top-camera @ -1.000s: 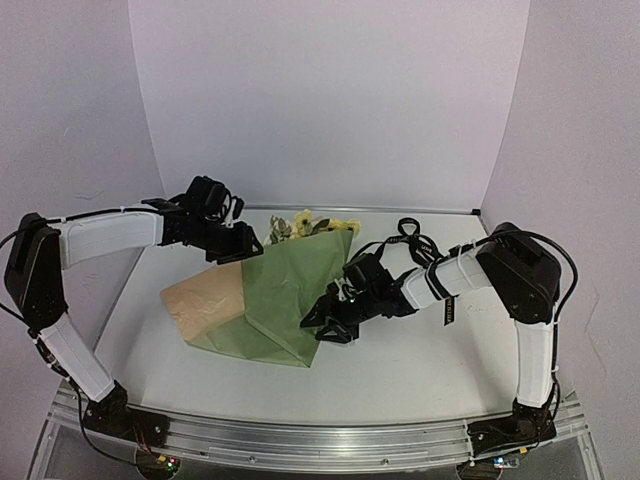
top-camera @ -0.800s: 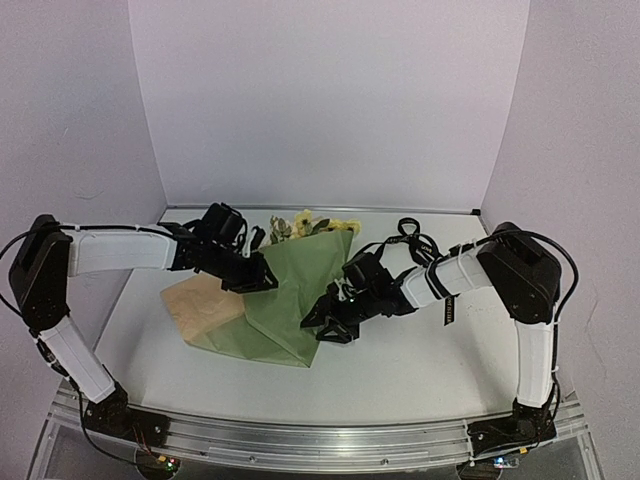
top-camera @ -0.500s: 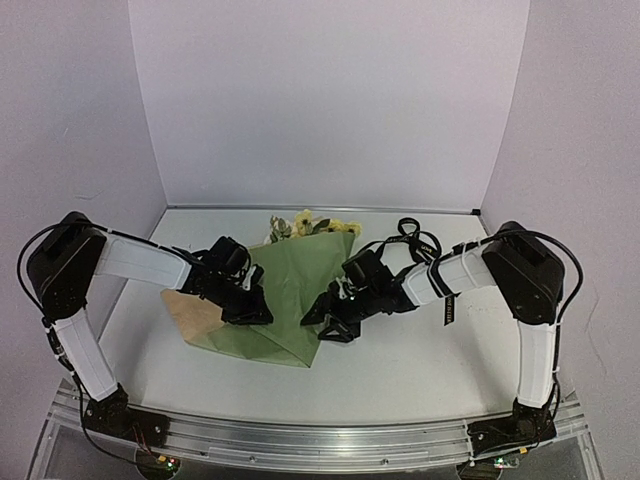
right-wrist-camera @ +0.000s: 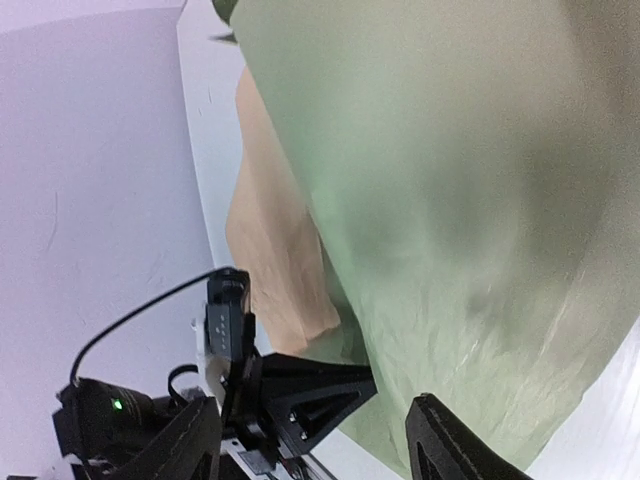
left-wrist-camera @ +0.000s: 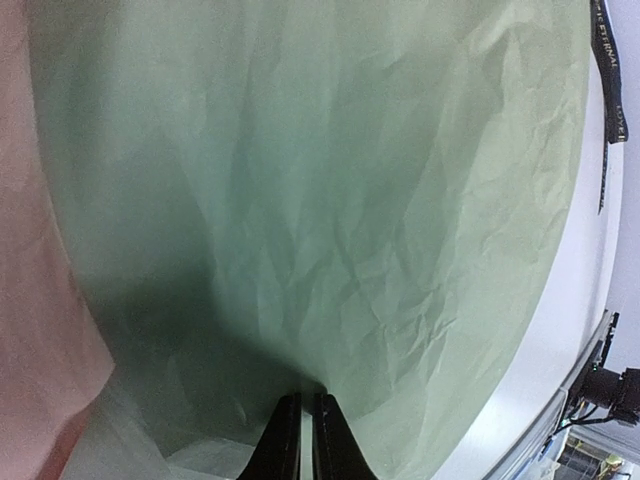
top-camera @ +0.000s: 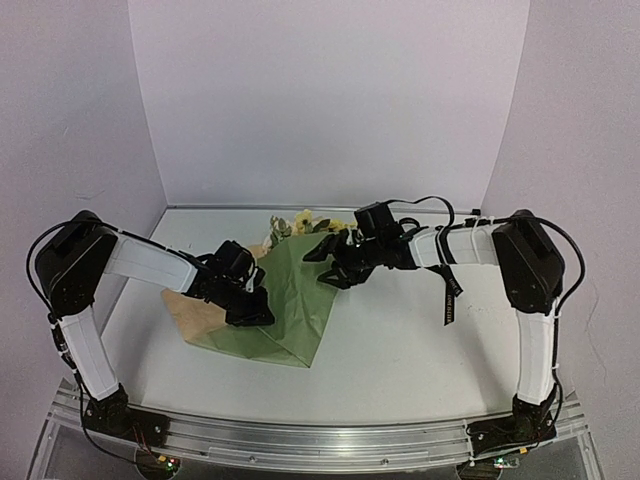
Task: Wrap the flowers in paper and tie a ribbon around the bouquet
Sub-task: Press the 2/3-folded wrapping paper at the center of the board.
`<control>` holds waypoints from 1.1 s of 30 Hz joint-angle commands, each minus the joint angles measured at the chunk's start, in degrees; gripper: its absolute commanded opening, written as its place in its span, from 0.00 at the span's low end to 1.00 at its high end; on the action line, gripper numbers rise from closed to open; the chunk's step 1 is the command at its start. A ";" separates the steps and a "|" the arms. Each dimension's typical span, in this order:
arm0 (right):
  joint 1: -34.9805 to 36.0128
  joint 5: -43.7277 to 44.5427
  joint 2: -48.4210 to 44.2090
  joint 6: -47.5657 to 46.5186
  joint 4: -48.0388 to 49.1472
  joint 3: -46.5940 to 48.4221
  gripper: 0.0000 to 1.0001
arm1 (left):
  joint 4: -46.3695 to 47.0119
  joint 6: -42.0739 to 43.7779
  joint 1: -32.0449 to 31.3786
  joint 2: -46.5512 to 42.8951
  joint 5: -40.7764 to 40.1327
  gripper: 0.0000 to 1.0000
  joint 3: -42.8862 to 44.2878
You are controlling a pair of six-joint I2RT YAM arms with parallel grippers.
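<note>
On the counter (top-camera: pixel 400 350) your left gripper (top-camera: pixel 252 308) had come down from above the far-left edge of the paper (top-camera: pixel 295 295) onto its middle, closing as it landed. From its wrist camera the fingers stood all but together, only a sliver between them, right at a crease. It looked to be pinching a fold of the sheet, though the view was too tight to tell how much it had. Meanwhile your right gripper (top-camera: pixel 325 265) had left the near right corner of the sheet, risen and swung back toward the flowers (top-camera: pixel 303 222). Its jaws had spread as it went and stood wide apart with nothing between them.

The paper lay folded over the stems in a rough cone, green side up, with a tan flap of underside showing at the left. The blossoms poked out at the far end. The ribbon (top-camera: pixel 446 292) was not around anything yet: it lay on the counter under your right arm (top-camera: pixel 465 245), apart from the cone.

It looked as if you had handed the hold over, with the left pinning the wrap so the right was free. The fold was loose, so a shallow pinch could have let the sheet spring open when you went for the ribbon. Wrapping looked mostly done; tying had not begun.
</note>
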 commanded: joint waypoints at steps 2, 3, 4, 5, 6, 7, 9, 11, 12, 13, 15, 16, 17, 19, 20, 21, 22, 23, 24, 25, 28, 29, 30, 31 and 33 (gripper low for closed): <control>-2.33 -1.78 5.94 0.80 0.80 5.19 0.66 | -2.78 -1.01 -0.47 -2.89 -4.40 0.07 -0.57; -2.51 -1.94 6.56 0.88 0.82 5.70 0.66 | -3.01 -0.94 -0.55 -3.15 -4.67 0.07 -0.38; -2.61 -1.99 7.19 0.99 0.82 6.05 0.66 | -3.37 -0.90 -0.59 -3.42 -5.10 0.07 -0.18; -2.78 -1.79 7.55 1.24 0.82 6.17 0.65 | -3.69 -0.77 -0.67 -3.47 -5.21 0.07 0.15; -2.87 -1.61 7.88 1.36 0.82 6.10 0.65 | -3.99 -0.66 -0.81 -3.44 -5.40 0.07 0.47; -2.90 -1.45 8.18 1.35 0.83 5.87 0.65 | -4.30 -0.57 -0.98 -3.33 -5.66 0.07 0.77; -3.13 -0.76 8.67 0.80 0.82 5.06 0.65 | -5.17 -0.42 -1.10 -2.82 -6.28 0.07 1.04; -4.11 -0.58 9.70 0.42 0.82 4.81 0.65 | -5.62 -0.48 -1.13 -2.43 -6.64 0.05 0.79; -4.73 -0.71 10.32 0.39 0.82 4.86 0.65 | -5.72 -0.65 -1.17 -2.34 -6.75 0.04 0.65; -5.32 -1.02 10.86 0.38 0.88 5.12 0.65 | -5.75 -0.70 -1.18 -2.38 -6.72 0.04 0.44; -6.55 -1.90 11.49 0.22 0.82 5.62 0.65 | -6.11 -0.71 -1.18 -2.43 -6.98 0.02 0.29; -7.04 -2.39 11.52 0.07 0.82 5.89 0.65 | -6.32 -0.68 -1.18 -2.48 -7.20 0.01 0.26; -7.30 -3.21 11.29 0.00 0.85 6.23 0.65 | -6.44 -0.65 -1.18 -2.48 -7.25 0.01 0.30; -7.36 -5.02 9.53 -0.64 0.48 6.33 0.65 | -6.51 -0.64 -1.17 -2.31 -7.20 0.00 0.45; -7.38 -5.85 8.34 -0.99 0.33 5.93 0.65 | -6.58 -0.58 -1.17 -2.18 -7.16 0.00 0.48; -7.22 -6.31 7.02 -1.27 0.48 4.91 0.66 | -6.59 -0.56 -1.22 -1.97 -7.06 0.00 0.64; -7.09 -6.69 5.54 -1.28 0.82 3.59 0.66 | -6.59 -0.55 -1.25 -1.88 -7.01 0.00 0.74; -6.91 -7.07 4.28 -1.23 1.32 2.13 0.66 | -6.57 -0.53 -1.26 -1.80 -6.97 0.00 0.82; -6.53 -7.51 3.24 -0.51 2.85 0.41 0.67 | -6.49 -0.47 -1.31 -1.76 -6.89 0.00 0.89; -6.11 -7.94 2.07 0.43 4.67 -1.25 0.67 | -6.42 -0.42 -1.36 -1.70 -6.80 0.00 0.97; -4.14 -7.77 -0.99 2.83 8.88 -6.27 0.67 | -6.60 -0.23 -1.44 -1.24 -6.70 0.00 1.34; -3.22 -7.53 -1.77 3.37 9.87 -7.74 0.67 | -6.69 -0.20 -1.50 -1.07 -6.68 0.00 1.54; -2.03 -7.23 -2.48 4.02 11.16 -8.98 0.67 | -6.72 -0.20 -1.53 -1.01 -6.69 0.00 1.59; -1.23 -6.86 -2.90 4.54 12.23 -10.31 0.67 | -6.71 -0.20 -1.55 -0.91 -6.68 0.00 1.67; 0.61 -6.02 -3.50 5.39 13.93 -12.27 0.67 | -6.78 -0.17 -1.58 -0.82 -6.69 0.00 1.71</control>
